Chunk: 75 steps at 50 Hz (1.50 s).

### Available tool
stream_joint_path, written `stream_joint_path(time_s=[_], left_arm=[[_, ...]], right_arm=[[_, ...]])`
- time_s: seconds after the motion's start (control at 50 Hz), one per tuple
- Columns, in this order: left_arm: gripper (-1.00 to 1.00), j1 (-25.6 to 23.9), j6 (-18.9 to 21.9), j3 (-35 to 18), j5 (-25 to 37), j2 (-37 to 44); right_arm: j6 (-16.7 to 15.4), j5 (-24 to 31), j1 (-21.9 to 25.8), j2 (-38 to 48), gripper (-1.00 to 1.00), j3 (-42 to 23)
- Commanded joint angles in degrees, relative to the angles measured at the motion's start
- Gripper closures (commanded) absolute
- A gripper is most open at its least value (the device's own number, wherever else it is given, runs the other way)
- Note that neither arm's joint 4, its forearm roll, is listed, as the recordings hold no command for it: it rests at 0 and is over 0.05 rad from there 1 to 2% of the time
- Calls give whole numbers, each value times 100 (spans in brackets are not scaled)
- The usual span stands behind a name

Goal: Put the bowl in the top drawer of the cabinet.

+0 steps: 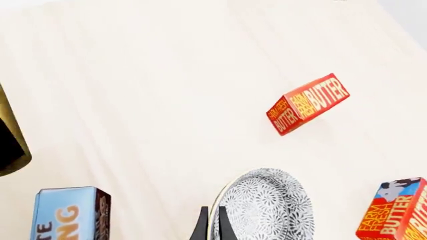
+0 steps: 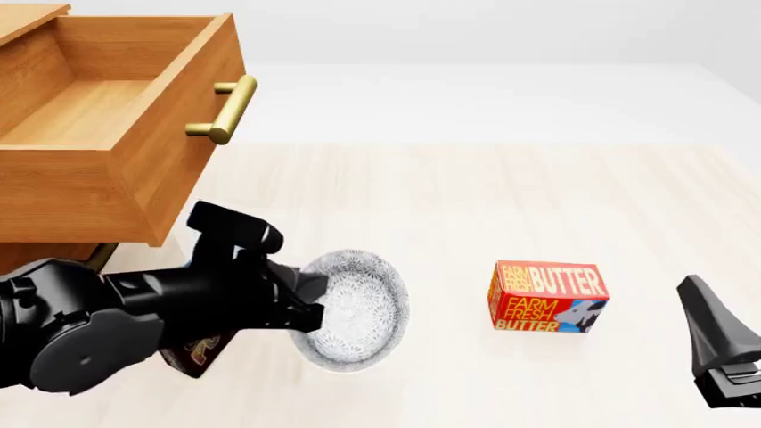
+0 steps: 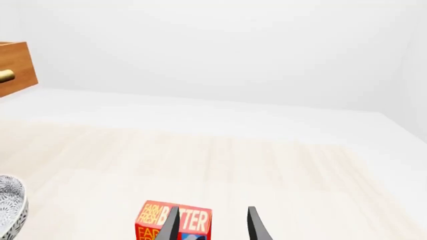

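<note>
The bowl [image 2: 363, 308], white with a fine dark floral pattern, is tilted up on its edge just above the table, below and in front of the cabinet [image 2: 48, 209]. My left gripper [image 2: 312, 299] is shut on the bowl's rim; in the left wrist view its fingers [image 1: 203, 225] pinch the edge of the bowl [image 1: 270, 205]. The top drawer [image 2: 107, 116] is pulled out, and its inside is bare. My right gripper [image 3: 212, 215] is open at the near right, apart from the bowl [image 3: 10, 207].
A red butter box [image 2: 547, 297] lies right of the bowl, just ahead of the right gripper [image 2: 714, 332]. The left wrist view shows two butter boxes [image 1: 308, 103] [image 1: 397, 210] and a blue box [image 1: 70, 212]. A dark box [image 2: 196, 352] lies under the left arm.
</note>
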Motion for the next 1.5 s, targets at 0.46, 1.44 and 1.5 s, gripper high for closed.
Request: stream_joint_path(time_s=[0.46,1.44,1.5], left_arm=[[100,-410,893,-230,765,-1168],[100,-406,1609,-1292,1854,-2865],[100,-258,1625,-1353,1881,-2863]], right_arm=[[-6,-6,21,-2,-100,-7],[-3,6,36,-9,-100,-2],[0,5,35,-8,-100,-2]])
